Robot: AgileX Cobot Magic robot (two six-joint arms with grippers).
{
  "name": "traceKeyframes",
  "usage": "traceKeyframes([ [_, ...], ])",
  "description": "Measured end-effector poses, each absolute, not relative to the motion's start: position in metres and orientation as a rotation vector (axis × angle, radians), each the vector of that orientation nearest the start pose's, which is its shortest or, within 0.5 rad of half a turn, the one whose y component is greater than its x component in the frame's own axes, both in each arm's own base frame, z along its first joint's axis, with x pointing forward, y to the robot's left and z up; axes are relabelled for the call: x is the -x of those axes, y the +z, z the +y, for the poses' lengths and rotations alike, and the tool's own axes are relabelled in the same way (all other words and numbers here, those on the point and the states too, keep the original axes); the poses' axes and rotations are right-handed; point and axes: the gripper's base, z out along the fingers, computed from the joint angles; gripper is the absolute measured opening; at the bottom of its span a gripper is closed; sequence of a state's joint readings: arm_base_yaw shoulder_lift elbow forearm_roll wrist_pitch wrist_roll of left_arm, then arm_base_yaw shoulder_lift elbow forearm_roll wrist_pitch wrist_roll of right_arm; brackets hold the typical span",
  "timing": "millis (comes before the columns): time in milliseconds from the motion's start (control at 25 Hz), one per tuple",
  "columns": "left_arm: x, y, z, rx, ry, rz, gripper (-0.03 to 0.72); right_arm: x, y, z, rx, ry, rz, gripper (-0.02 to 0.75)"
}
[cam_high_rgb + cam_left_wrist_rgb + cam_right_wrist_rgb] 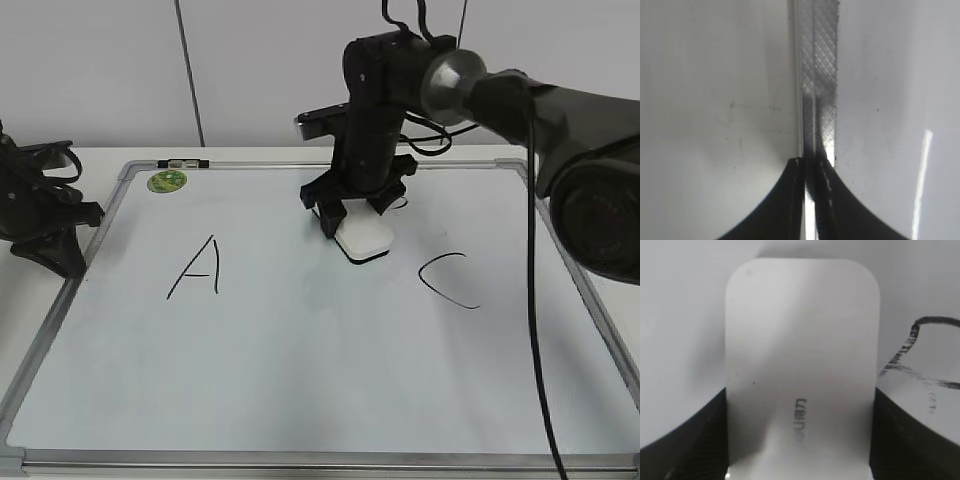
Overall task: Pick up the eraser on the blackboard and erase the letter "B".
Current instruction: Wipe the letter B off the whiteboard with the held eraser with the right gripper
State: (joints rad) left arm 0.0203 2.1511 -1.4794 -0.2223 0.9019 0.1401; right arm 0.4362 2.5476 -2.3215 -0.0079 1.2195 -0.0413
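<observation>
Eraser point(801, 365) in right tool point(800, 440), beside smeared letter "B" point(925, 370).

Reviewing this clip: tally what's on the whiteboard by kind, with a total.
Fully legible black letters: 2, "A" and "C"
Partly smeared letter strokes beside the eraser: 1
White eraser: 1, held by the right gripper
Green sticker: 1
Total: 5
</observation>
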Motion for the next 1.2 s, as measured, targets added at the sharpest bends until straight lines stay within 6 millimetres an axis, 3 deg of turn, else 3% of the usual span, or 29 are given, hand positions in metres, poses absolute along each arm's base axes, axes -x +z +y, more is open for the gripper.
traceKeyframes([
  [200, -0.417, 0.129, -0.007, 0.017, -0.262, 3.031, 0.014, -0.483, 0.147, 0.208, 0.608, 0.091, 2.872, 0.538],
  [880, -0.417, 0.129, -0.007, 0.016, -0.26, 3.03, 0.015, -0.512, 0.148, 0.121, 0.304, 0.076, 2.914, 0.538],
  [1200, -0.418, 0.129, -0.007, 0.016, -0.259, 3.026, 0.015, -0.515, 0.148, 0.108, 0.254, 0.007, 2.912, 0.538],
])
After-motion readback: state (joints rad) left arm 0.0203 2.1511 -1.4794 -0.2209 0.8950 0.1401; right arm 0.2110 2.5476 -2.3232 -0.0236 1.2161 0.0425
